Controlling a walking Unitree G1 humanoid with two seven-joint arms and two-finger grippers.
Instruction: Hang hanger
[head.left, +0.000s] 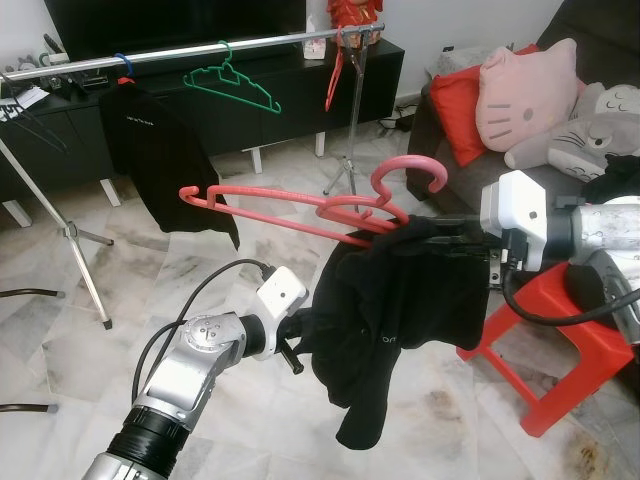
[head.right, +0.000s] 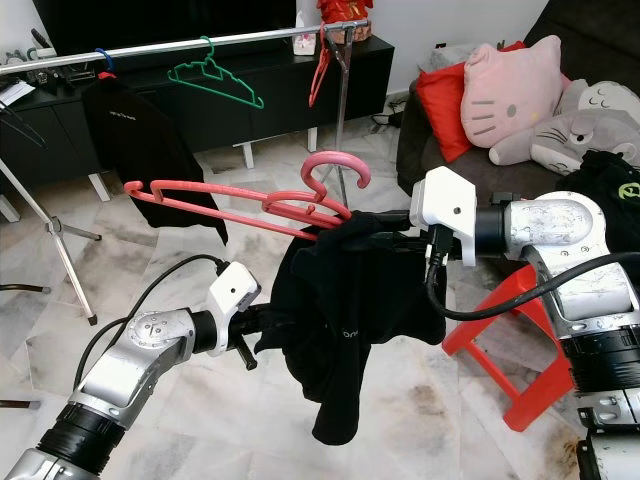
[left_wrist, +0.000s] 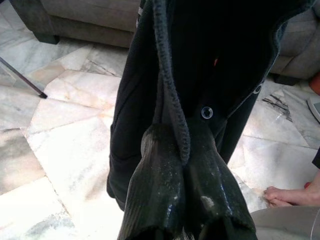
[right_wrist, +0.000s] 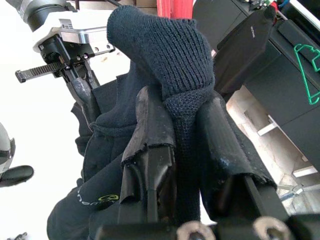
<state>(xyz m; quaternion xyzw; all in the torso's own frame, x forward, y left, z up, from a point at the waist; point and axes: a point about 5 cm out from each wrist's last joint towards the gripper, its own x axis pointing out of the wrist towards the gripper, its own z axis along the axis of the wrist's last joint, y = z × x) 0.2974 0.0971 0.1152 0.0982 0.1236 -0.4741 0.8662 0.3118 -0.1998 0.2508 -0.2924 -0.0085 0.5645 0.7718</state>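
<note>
Living room of a home: marble-tiled floor (head.left: 60, 300); dark sofa (head.left: 600, 40) with plush cushions (head.left: 525, 90); black TV cabinet (head.left: 200, 100) left of the sofa; clothes rail (head.left: 180, 52) before it.

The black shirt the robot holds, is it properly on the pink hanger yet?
Not yet. The black shirt hangs bunched from one end of the pink hanger, whose other arm sticks out bare; both grippers pinch the fabric.

Bright, even daylight fills the sharp head views, while the white background behind the black garment (right_wrist: 165, 65) is blown out, perhaps by overexposure, and near fingers (left_wrist: 170, 195) look soft.
</note>
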